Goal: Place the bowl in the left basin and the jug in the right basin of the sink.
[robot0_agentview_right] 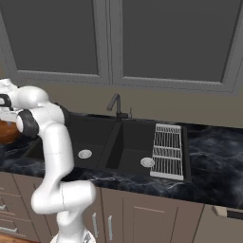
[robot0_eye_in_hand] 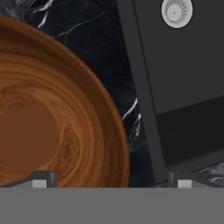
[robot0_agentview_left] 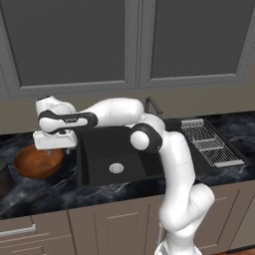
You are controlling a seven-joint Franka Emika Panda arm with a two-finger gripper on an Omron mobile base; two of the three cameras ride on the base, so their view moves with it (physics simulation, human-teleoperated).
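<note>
Wooden and glossy, one bowl [robot0_agentview_left: 39,162] sits on the black marble counter [robot0_agentview_left: 60,191] just left of the sink [robot0_agentview_left: 119,154], outside both basins. On the near left edge of the left base view I see one dark jug [robot0_agentview_left: 5,177], also on the counter, left of the bowl and partly cut off by the frame.

My gripper [robot0_eye_in_hand: 109,183] hangs right over the bowl's right rim; in the hand view one fingertip [robot0_eye_in_hand: 41,180] sits above the bowl's inside and the other above the counter strip beside the sink wall, so the pincer is spread wide and pinches nothing.

I count two basins. One round silver drain shows in the left basin [robot0_agentview_left: 102,149], and one in the right basin [robot0_agentview_right: 135,147]. One wire rack [robot0_agentview_right: 167,151] lies across the right basin's right side. Farther back, one dark faucet [robot0_agentview_right: 115,105] stands behind the divider, and two grey cabinet doors [robot0_agentview_right: 166,40] hang above.
</note>
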